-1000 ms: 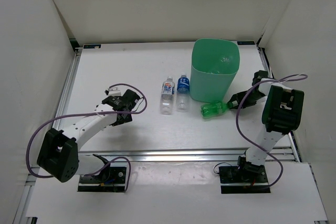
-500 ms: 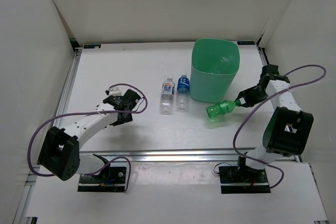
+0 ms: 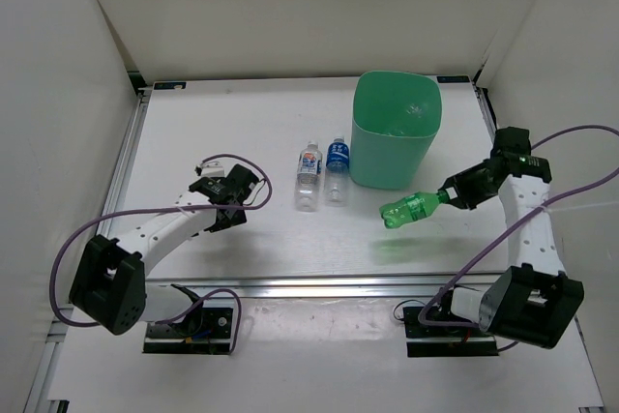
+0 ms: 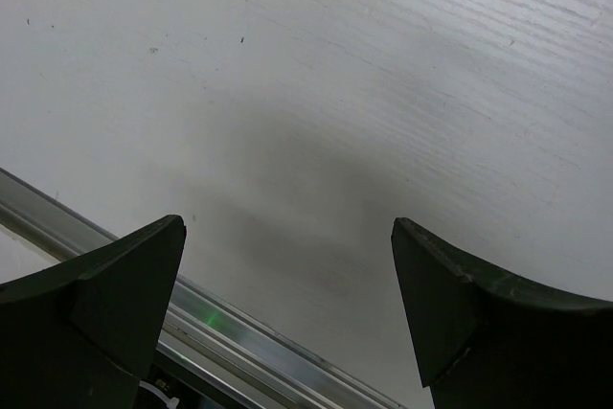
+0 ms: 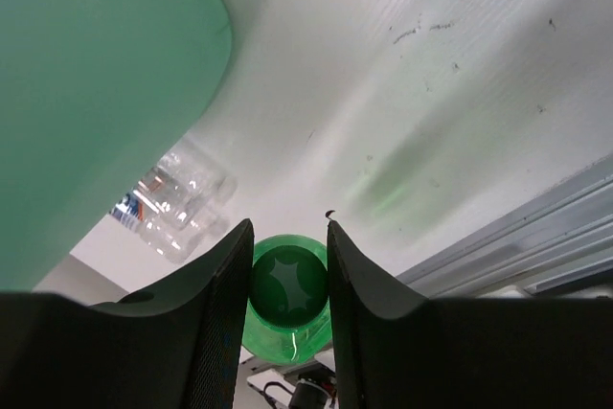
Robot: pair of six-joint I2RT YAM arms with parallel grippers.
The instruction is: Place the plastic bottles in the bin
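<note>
Found one clear bottle [image 3: 410, 116] seemingly inside the bin [image 3: 387, 163], the green bottle [image 3: 414, 208] clamped at its neck in the right gripper [image 3: 451, 194] beside the bin, the blue-labelled bottle [image 3: 337, 158] and the white-red-labelled bottle [image 3: 308, 177] lying unbinned on the table [image 3: 213, 123], and the left gripper [image 4: 287, 265] spread and empty.

Four plastic bottles [image 3: 413, 208] [image 3: 308, 177] [image 3: 337, 169] [image 3: 409, 119] and one bin [image 3: 387, 157].

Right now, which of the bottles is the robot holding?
The green bottle, pinched at its cap end by the right claw, in the air above the table beside the bin. The blue-label bottle and white-red-label bottle lie free.
</note>
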